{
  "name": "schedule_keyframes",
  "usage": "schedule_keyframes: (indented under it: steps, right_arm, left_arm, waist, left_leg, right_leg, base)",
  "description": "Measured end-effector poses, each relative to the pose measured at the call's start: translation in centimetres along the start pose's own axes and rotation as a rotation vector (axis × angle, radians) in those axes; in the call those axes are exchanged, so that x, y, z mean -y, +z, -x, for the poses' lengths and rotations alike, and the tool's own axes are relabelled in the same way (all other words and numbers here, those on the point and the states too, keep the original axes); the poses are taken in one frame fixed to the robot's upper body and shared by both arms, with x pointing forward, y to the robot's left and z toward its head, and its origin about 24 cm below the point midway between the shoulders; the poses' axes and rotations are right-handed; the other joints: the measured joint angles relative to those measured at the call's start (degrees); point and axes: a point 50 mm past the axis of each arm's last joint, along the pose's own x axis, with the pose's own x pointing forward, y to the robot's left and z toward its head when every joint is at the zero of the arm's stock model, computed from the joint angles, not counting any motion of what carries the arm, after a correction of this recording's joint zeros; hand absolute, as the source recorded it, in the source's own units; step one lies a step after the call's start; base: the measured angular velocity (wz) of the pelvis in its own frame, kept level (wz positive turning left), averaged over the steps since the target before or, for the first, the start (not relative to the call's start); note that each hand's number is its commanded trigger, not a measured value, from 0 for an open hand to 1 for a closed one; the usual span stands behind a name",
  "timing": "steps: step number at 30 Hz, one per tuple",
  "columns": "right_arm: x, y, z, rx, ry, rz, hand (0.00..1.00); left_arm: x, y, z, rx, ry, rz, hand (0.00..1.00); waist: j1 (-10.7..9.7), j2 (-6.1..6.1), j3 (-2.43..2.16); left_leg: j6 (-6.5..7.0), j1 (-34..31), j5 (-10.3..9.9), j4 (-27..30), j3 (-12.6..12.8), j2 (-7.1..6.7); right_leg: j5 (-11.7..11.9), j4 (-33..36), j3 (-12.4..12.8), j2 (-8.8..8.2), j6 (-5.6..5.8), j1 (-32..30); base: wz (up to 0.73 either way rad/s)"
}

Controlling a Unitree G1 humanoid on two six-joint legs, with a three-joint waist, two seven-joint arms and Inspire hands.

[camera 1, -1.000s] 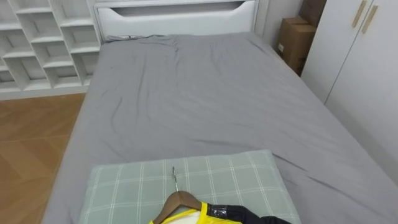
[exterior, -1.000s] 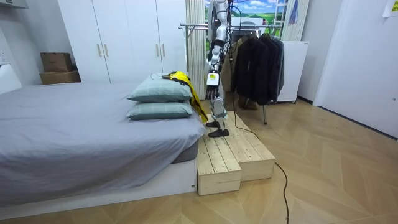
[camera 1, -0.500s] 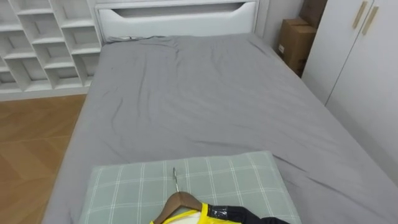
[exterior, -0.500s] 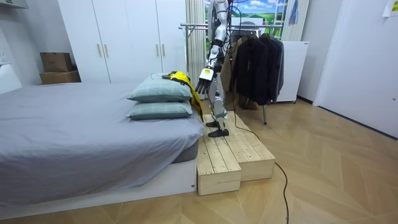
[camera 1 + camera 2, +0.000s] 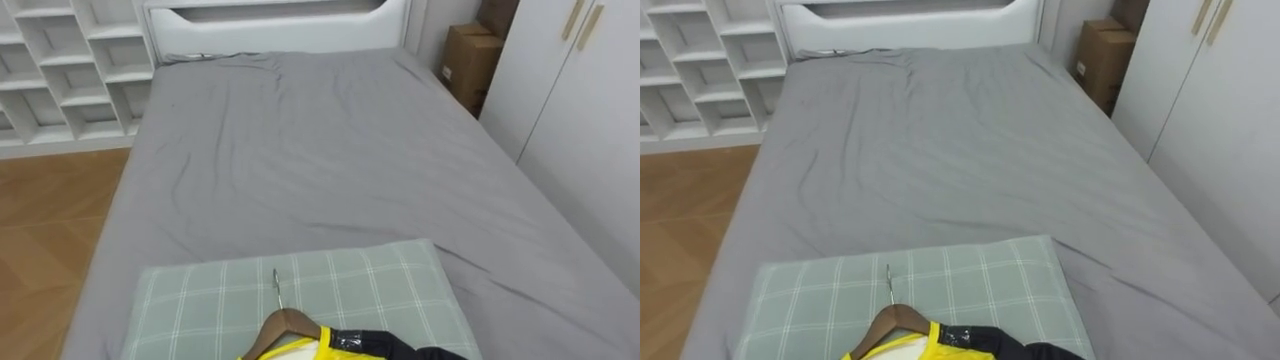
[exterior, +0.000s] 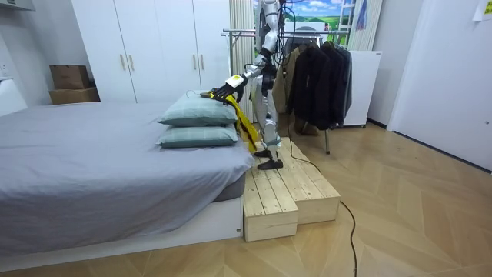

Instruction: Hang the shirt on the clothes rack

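Note:
A yellow and black garment (image 5: 352, 345) on a wooden hanger (image 5: 284, 323) lies on a green checked pillow (image 5: 330, 283) at the near end of the bed; the hanger's metal hook points up the bed. In the room view I stand on a wooden platform (image 6: 288, 188) at the pillow end, facing the bed. My left hand (image 6: 224, 89) is stretched forward with straight fingers just over the garment (image 6: 233, 106) on the upper pillow (image 6: 198, 111). I cannot tell whether it touches the garment.
A clothes rail (image 6: 246, 32) with dark clothes (image 6: 319, 73) stands behind me. The grey bed (image 5: 320, 170) runs ahead. White shelves (image 5: 60, 70) stand at the far left, white wardrobes (image 5: 585, 100) and a cardboard box (image 5: 468, 62) on the right.
My left arm has swung up from hanging at my side and now reaches forward over the pillow and garment. The eye view has tipped down slightly; garment and hanger lie unmoved.

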Motion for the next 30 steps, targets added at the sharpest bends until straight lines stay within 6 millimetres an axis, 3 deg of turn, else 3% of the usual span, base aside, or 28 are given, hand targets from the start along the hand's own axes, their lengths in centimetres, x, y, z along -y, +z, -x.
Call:
schedule_keyframes:
  steps: [7, 16, 30]
  right_arm:
    - [0.1, 0.1, 0.0, 0.012, 0.008, 0.000, 0.00]
    - [-0.1, -0.1, 0.0, 0.007, 0.038, 0.002, 0.00]
    - [-0.4, 0.1, 0.0, 0.012, 0.041, 0.025, 0.00]
  left_arm:
    - [0.1, 1.7, 0.1, 0.117, 0.002, -0.029, 0.00]
    - [0.2, 2.1, 0.1, 0.151, -0.007, -0.046, 0.00]
    - [0.0, 3.1, 0.1, 0.253, 0.008, -0.133, 0.00]
  waist:
    - [-0.5, 0.20, 0.01]
    - [-1.9, -0.22, 0.26]
    - [-1.9, -0.49, 0.48]
  left_leg:
    - [0.00, 0.4, 0.0, 0.0, 0.2, -0.01]
    - [0.00, 1.5, 0.0, -0.6, 0.2, -0.02]
    - [0.00, 1.5, 0.0, -0.9, 0.2, -0.01]
  right_leg:
    - [0.0, 0.0, 0.2, -0.03, 0.00, 0.2]
    - [0.0, 0.0, 0.3, -0.02, 0.02, 1.1]
    - [0.0, -0.1, 1.0, 0.11, 0.04, 1.0]
  base:
    - [0.00]
    - [0.00]
    - [0.00]
